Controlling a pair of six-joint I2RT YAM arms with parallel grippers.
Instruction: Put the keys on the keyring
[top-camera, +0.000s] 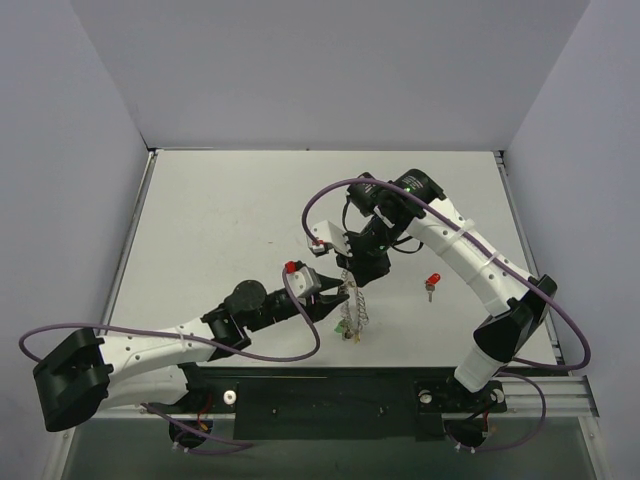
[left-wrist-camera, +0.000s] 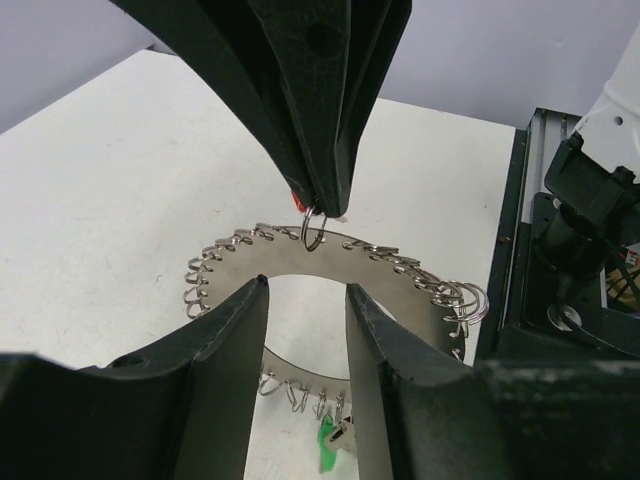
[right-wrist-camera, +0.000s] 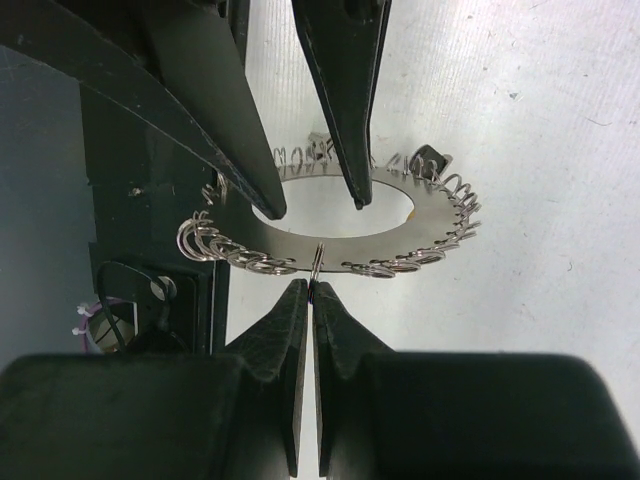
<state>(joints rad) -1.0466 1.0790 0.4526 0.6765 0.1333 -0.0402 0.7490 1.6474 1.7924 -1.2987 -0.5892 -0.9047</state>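
The keyring (left-wrist-camera: 400, 275) is a flat silvery loop edged with many small wire rings, held above the table (top-camera: 220, 220). My right gripper (right-wrist-camera: 312, 285) is shut on one of the small wire rings (left-wrist-camera: 297, 197). That small ring (left-wrist-camera: 313, 228) hooks the keyring's rim. My left gripper (left-wrist-camera: 307, 288) is open, a finger either side of the loop's hole, gripping nothing. A green key (left-wrist-camera: 328, 445) hangs from the keyring's lower edge. A red key (top-camera: 432, 283) lies on the table to the right. In the top view the keyring (top-camera: 355, 305) hangs between both grippers.
A black rail (top-camera: 330, 395) runs along the near table edge, and the arm bases stand on it. Purple cables (top-camera: 330, 195) loop over both arms. White walls (top-camera: 60, 150) close in the table on three sides.
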